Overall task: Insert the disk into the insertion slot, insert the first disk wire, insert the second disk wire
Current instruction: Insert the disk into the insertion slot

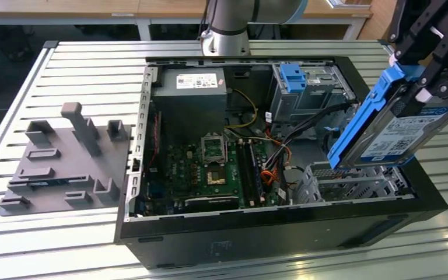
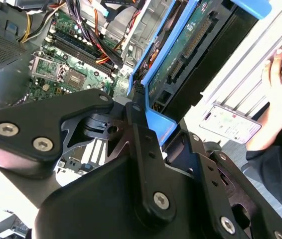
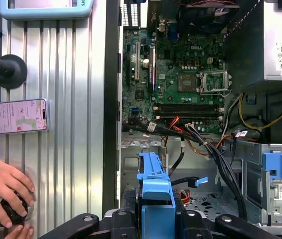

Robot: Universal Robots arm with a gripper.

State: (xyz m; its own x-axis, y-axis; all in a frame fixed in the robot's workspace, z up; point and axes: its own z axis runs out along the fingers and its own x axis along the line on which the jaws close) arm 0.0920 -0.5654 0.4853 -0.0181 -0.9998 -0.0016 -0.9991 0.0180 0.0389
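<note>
My gripper [image 1: 417, 81] is shut on the disk [image 1: 399, 131], a grey drive with a white label in a bright blue carrier. It hangs steeply tilted over the open computer case's corner on the exterior view's right. Its lower edge sits just above the insertion slot [image 1: 349, 182], a low perforated grey cage. In the first wrist view the carrier's blue end [image 3: 153, 186] points into the grey bay [image 3: 131, 167]. The second wrist view shows the disk's green circuit side [image 2: 181, 45] between my fingers [image 2: 137, 102]. Black cables [image 1: 317, 119] cross the case beside the cage; I cannot tell which are the disk wires.
A taller grey box with a blue clip [image 1: 296, 77] stands behind the cage. The motherboard [image 1: 208, 163] and power supply [image 1: 189, 87] fill the case. A grey fixture plate [image 1: 60, 163] lies on the slatted table. A person's hand [image 3: 1, 189] and a phone [image 3: 14, 117] rest beside the case.
</note>
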